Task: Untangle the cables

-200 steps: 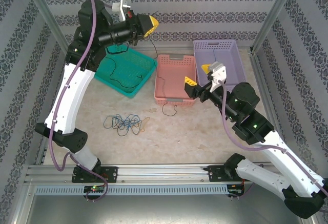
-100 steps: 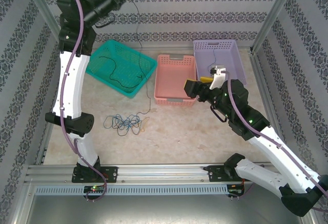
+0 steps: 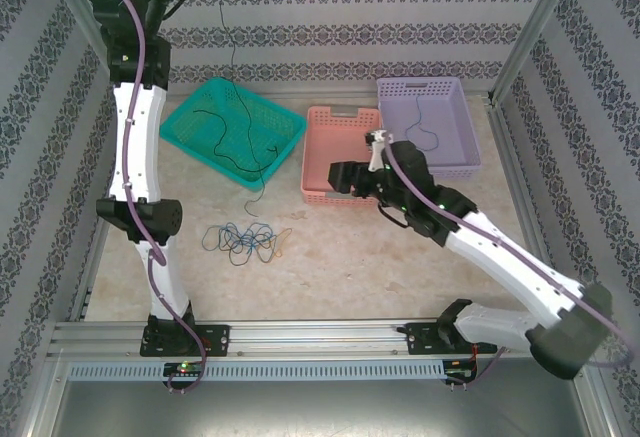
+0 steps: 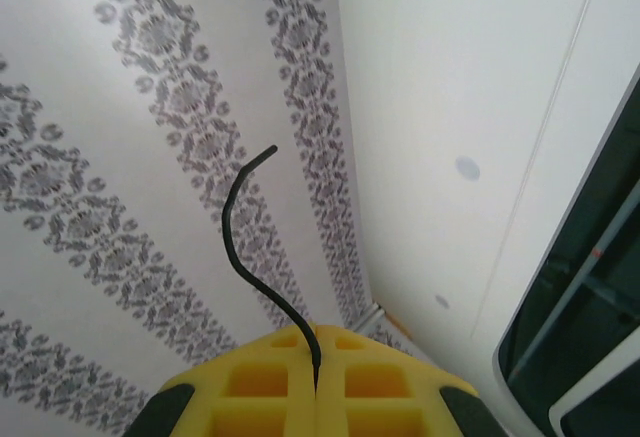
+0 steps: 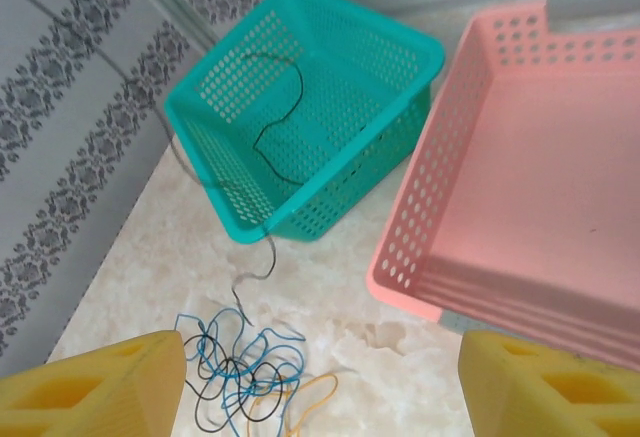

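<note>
- The left claw is pinching a black cable between pressed-together fingers, raised high at the far left; the step in hand looks like drawing this one strand clear.
- That cable is hanging across over the green basket; its tail is dangling past the near rim towards the table.
- The tangle of blue, black and yellow cables is lying on the table, just nearer than the green basket.
- The right claw is hovering spread wide, gripping nothing, by the pink basket, facing the tangle; next it probably needs to descend and pinch a single strand.
- A dark cable is lying in the purple basket, far right.
</note>
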Controlling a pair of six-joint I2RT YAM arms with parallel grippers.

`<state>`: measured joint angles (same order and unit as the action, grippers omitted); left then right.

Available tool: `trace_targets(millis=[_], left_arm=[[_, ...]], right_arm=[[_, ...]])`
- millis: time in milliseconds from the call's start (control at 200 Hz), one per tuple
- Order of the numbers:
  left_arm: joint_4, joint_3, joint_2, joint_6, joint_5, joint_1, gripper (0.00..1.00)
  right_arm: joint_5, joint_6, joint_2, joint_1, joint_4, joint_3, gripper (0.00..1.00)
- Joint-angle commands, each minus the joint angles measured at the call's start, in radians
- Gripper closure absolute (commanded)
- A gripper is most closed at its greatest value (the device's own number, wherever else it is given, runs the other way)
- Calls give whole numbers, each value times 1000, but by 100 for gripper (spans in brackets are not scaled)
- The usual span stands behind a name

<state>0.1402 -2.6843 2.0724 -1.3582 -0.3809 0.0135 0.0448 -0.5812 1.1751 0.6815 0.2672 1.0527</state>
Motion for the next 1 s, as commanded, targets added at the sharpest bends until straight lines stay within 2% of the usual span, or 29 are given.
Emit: trace_targets(millis=[0, 180, 275, 405, 684, 884, 994], left_arm=[[118, -26, 39, -90, 35, -33, 100], [88, -26, 58, -84, -14, -35, 100], [73, -24, 58, -72, -22, -38, 100], [46, -21, 66, -61, -50, -52, 100], [47, -19, 82, -80, -72, -73, 100], [31, -18, 81, -84, -96, -85, 100], [21, -18, 76, -83, -111, -92, 100]], right_arm=[[24, 4, 99, 36, -35, 82, 28], [-37, 14, 390, 92, -36, 229, 29], [-43, 3, 529, 106, -98, 297, 29], [-58, 14, 660, 115, -134, 418, 29], [-93, 72, 893, 109, -72, 674, 28], [-52, 103, 1017, 103, -88, 807, 37], [-50, 100, 1074, 97, -87, 878, 53]])
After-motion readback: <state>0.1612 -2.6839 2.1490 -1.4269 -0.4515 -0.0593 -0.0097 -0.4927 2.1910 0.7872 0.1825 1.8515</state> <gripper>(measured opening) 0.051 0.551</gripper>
